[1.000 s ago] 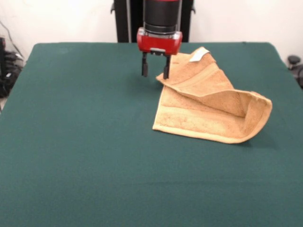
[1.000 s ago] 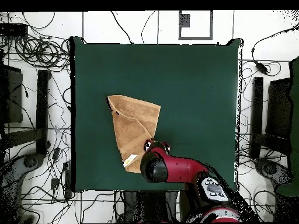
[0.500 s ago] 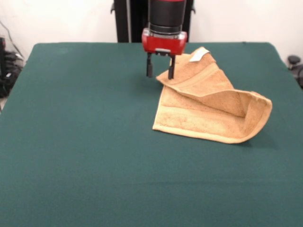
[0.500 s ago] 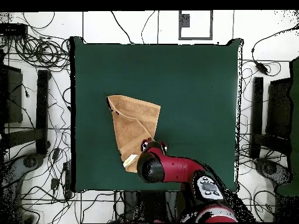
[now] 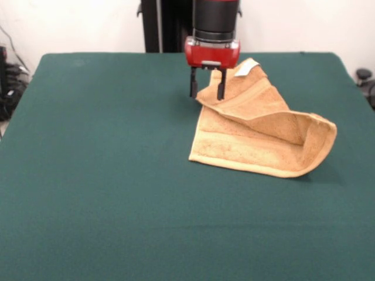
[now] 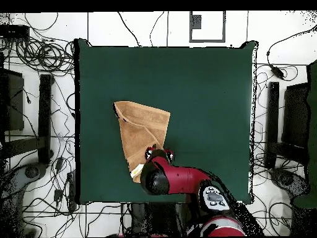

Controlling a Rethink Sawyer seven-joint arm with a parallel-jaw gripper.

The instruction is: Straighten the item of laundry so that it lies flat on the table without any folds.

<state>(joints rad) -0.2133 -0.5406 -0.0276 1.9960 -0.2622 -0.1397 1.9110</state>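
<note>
The item of laundry [image 5: 258, 132] [image 6: 143, 131] is an orange-tan towel, folded over itself into a rough triangle on the dark green table [image 5: 105, 175] [image 6: 210, 93]. Its right side bulges up in a loose fold, and a small white tag [image 5: 246, 68] shows at its far corner. My gripper [image 5: 207, 92] [image 6: 158, 150] hangs open just above the towel's folded left edge near that far corner. One finger stands over the bare table, the other over the cloth. Nothing is held.
Cables and dark equipment [image 6: 37, 93] lie on the floor around the table. The red arm [image 6: 186, 181] covers the table edge nearest the base in the overhead view.
My gripper has shifted to the right in the front view, from beside the towel's edge to straddling it. The towel has not moved.
</note>
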